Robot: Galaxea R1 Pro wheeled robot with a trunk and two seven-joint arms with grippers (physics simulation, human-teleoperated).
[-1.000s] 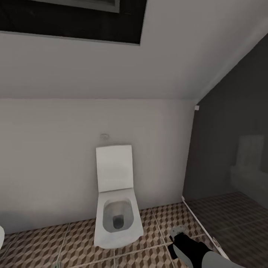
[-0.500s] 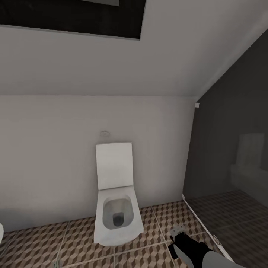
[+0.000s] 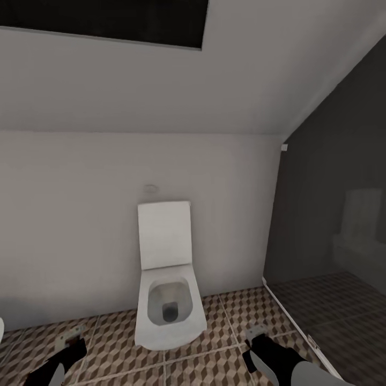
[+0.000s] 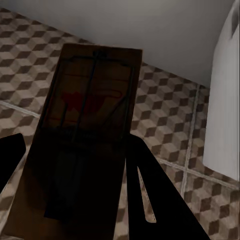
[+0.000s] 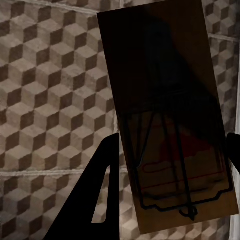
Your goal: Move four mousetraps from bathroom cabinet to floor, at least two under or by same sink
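Observation:
My left gripper (image 3: 74,343) at the lower left of the head view is shut on a mousetrap (image 3: 69,333). In the left wrist view that dark brown mousetrap (image 4: 90,125) with its wire parts sits between the black fingers (image 4: 150,195). My right gripper (image 3: 258,340) at the lower right is shut on a second mousetrap (image 3: 256,331), which the right wrist view shows as a brown mousetrap (image 5: 165,115) between its fingers (image 5: 100,190). Both hang above the cube-patterned bathroom floor (image 3: 225,316). The cabinet is out of view.
A white toilet (image 3: 167,305) with its lid up stands against the pale wall straight ahead, between the two arms. A dark glass shower partition (image 3: 327,225) with a low white rail closes off the right side. A white rounded edge (image 3: 1,328) shows at far left.
My left gripper with its mousetrap has come into the head view at the lower left. The whole picture has shifted slightly upward. The right arm keeps its place.

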